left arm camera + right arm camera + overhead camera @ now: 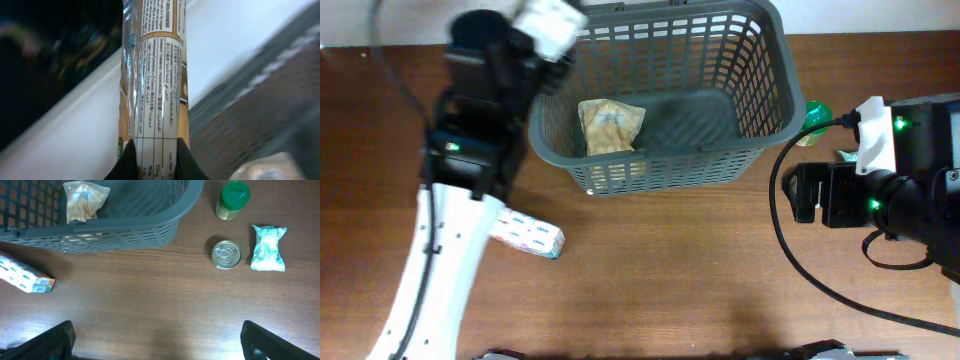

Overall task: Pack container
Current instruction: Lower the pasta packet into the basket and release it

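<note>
The container (pixel 760 95) is a dark grey slotted basket at the back middle of the table, with a beige packet (pixel 610 126) lying inside it. My left gripper (pixel 525 42) hangs at the basket's far left corner, shut on a long packet (pixel 553 22). In the left wrist view the packet (pixel 156 75) shows a printed label and its lower end is pinched in the left gripper (pixel 156 152). The basket wall (pixel 260 95) is blurred beside it. My right gripper (pixel 160 342) stands wide open above bare table, right of the container (pixel 125 230).
A white and teal box (pixel 527 234) lies on the table left of centre, also seen as the box (pixel 26 275). Right of the basket are a green-lidded jar (pixel 232 199), a tin can (pixel 226 254) and a white-green packet (pixel 268 247).
</note>
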You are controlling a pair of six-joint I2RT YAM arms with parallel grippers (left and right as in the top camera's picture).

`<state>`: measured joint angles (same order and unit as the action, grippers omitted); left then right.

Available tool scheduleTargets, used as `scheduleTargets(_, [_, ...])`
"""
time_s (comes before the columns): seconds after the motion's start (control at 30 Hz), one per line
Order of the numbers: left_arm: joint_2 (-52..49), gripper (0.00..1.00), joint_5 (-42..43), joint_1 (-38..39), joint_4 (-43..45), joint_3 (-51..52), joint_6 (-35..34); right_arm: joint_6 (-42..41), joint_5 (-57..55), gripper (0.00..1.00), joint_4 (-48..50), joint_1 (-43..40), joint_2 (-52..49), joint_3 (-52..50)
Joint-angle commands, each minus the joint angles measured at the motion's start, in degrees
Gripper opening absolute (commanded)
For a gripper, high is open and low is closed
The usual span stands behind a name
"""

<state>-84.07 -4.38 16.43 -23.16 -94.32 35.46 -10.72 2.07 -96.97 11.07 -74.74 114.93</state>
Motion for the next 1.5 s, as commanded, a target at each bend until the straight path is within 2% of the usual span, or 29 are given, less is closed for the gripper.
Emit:
scheduleTargets(0.0, [1.46, 0.02, 2.08, 6.05, 0.42, -2.47, 9.81, -0.04, 0.48, 0.99, -0.22, -0.26, -0.04, -0.02])
scheduleTargets(0.2, [-0.90, 0.02, 2.62, 12.20, -4.61, -2.47, 15.04, -0.04, 0.50, 0.99, -0.22, -0.26, -0.04, -0.02])
scheduleTargets(0.27, [-2.38, 0.02, 6.08, 13.14, -7.30, -2.47, 16.15, -0.04, 0.50, 0.99, -0.22, -0.26, -0.04, -0.02])
scheduleTargets(0.37, [-4.33, 0.02, 10.88, 13.20, -9.55, -2.47, 16.33, -0.04, 0.50, 0.99, -0.22, -0.26, -0.04, -0.02])
scheduleTargets(0.6, [-6.03, 0.02, 11.06, 13.16, -15.17, -2.47, 16.92, -0.04, 0.50, 0.99, -0.22, -0.26, -0.04, -0.02])
scheduleTargets(0.83, [-6.03, 0.02, 11.02, 13.03, -16.15, -2.47, 16.92, -0.04, 0.50, 0.99, -0.22, -0.26, -0.04, -0.02])
scheduleTargets(0.87, [-6.03, 0.18, 11.04, 13.03, -16.13, -2.47, 16.87, -0.04, 0.50, 0.99, -0.22, -0.26, -0.04, -0.02])
scheduleTargets(0.9, [-6.03, 0.82, 11.06, 13.05, -16.11, -2.47, 16.83, -0.04, 0.50, 0.99, -0.22, -0.26, -0.04, -0.02])
scheduleTargets(0.93, [-5.99, 0.99, 11.04, 13.05, -15.93, -2.49, 16.65, -0.04, 0.50, 0.99, -0.22, -0.26, -0.04, -0.02])
scheduleTargets(1.03, [-4.39, 0.99, 11.02, 13.05, -14.58, -2.86, 14.58, -0.04, 0.50, 0.99, -0.22, -0.26, -0.04, -0.02])
scheduleTargets(1.27, [4.11, 0.99, 8.31, 11.28, -15.26, -5.84, 1.90, -0.04, 0.50, 0.99, -0.22, -0.26, -0.04, -0.02])
scheduleTargets(1.47, [12.41, 0.99, -0.74, 2.03, -22.58, -5.81, -13.77, -0.04, 0.50, 0.99, -0.22, -0.26, -0.04, -0.02])
